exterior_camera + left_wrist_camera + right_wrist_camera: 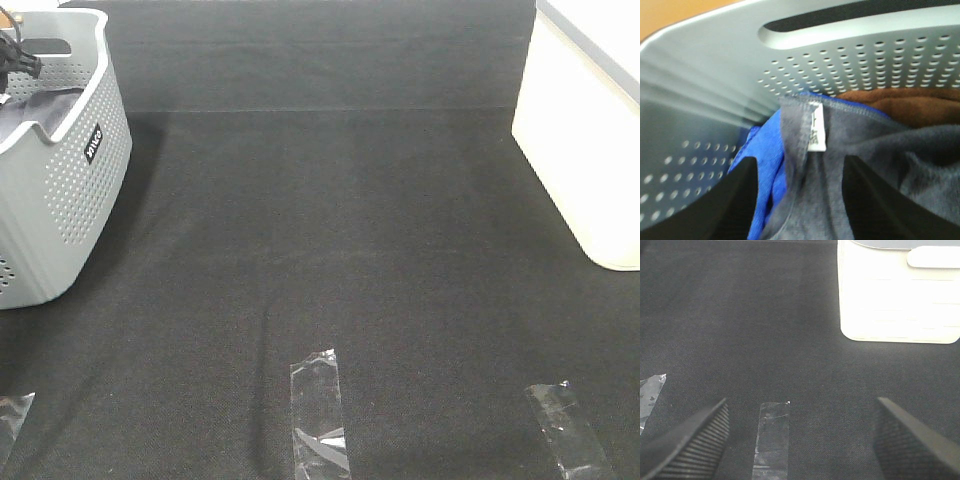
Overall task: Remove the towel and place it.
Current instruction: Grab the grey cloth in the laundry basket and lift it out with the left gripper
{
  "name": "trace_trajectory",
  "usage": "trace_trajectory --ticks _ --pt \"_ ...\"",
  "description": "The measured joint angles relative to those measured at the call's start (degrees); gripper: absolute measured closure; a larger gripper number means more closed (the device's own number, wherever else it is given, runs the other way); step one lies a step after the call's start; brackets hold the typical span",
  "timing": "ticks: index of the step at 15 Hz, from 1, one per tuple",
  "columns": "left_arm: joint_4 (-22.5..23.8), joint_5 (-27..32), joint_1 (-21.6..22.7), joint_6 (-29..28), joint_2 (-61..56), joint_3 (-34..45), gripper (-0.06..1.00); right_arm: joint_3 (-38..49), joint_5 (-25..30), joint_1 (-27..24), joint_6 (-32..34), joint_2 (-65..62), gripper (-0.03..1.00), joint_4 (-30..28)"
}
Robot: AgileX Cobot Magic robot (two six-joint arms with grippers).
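**Astride the Towel, Not Yet Closed**

Open on the left gripper (800, 172), astride a raised fold of the towel (880, 165), down in the basket (715, 75) — nothing clamped. Open and empty on the right gripper (800, 440) too, above the black mat (765, 315). Could pinch the blue cloth (765, 155) touching that fold, or slip off a thin hem bite.

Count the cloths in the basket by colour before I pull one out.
Grey towel: 1
Blue cloth: 1
Brown cloth: 1
Total: 3 visible in the left wrist view; anything buried underneath is hidden.
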Motion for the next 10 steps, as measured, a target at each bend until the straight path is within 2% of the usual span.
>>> trace_trajectory --ticks 7,10 --pt "1.2 -1.78 0.0 0.0 2.18 -0.06 0.44 0.0 0.0 0.0 0.0 -0.06 0.23 0.0" --pt "3.67 -1.78 0.0 0.0 2.92 -0.06 0.46 0.0 0.0 0.0 0.0 -0.06 0.23 0.0"
